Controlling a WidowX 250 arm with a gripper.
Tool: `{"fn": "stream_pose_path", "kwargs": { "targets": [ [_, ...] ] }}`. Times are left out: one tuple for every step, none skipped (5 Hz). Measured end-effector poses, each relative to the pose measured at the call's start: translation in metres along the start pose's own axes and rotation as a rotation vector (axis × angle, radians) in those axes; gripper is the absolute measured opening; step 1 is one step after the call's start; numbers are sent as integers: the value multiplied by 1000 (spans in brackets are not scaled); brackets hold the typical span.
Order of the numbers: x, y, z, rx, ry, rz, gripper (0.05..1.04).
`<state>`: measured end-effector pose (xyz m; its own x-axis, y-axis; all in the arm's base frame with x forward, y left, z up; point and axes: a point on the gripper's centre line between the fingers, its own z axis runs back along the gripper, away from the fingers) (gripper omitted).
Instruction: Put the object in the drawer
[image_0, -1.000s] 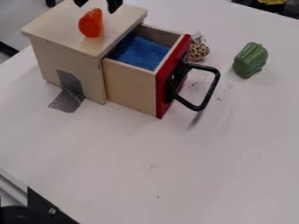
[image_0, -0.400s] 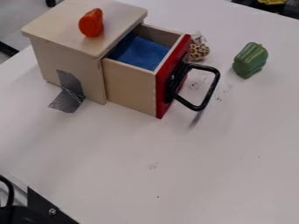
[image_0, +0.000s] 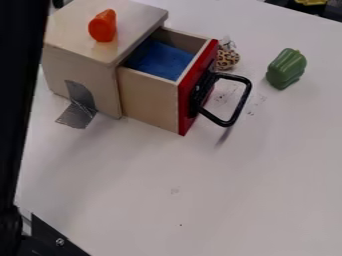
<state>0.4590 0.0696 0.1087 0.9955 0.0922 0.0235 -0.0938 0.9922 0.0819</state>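
My black arm (image_0: 19, 95) runs down the left edge of the camera view, across part of the cabinet (image_0: 77, 65). I cannot tell whether my jaws are apart, together or clamped on something.

The cabinet is pale, smooth wood with a flat, overhanging top. Its boxy drawer (image_0: 145, 100) is pulled out, pale wood on the side, with a flat red front (image_0: 186, 112) and a glossy black loop of a handle (image_0: 248, 95). Inside lies a soft-looking blue lining (image_0: 160, 59). A silvery, crosshatched strip of tape (image_0: 75, 116) bends from the cabinet's side onto the white counter (image_0: 234, 195).

The task says only "the object", so I cannot tell which piece it means. The orange piece (image_0: 102, 27), smooth and rounded, wider below and narrowing upward, is on the cabinet top, outside the drawer. A spotted toy (image_0: 228, 60) sits on the counter just behind the red front, and a ribbed, shiny green pepper (image_0: 286, 69) is farther right.

One second ago my jaws hung apart at the top edge, above the orange piece; now my arm covers the left side. The orange piece has shifted very slightly left, while the drawer stays just as far out.
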Motion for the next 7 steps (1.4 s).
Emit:
{"fn": "stream_pose_path", "kwargs": {
  "targets": [
    [5, -11, -23, 13, 52, 9, 999],
    [3, -24, -46, 35, 103, 4, 999],
    [-4, -27, -79, 45, 168, 23, 999],
    [-5, -29, -88, 48, 184, 27, 999],
    [-3, -31, -93, 65, 180, 16, 999],
    [0, -28, -97, 65, 187, 26, 999],
    [-2, -34, -104, 14, 180, 29, 958]
  ]
}}
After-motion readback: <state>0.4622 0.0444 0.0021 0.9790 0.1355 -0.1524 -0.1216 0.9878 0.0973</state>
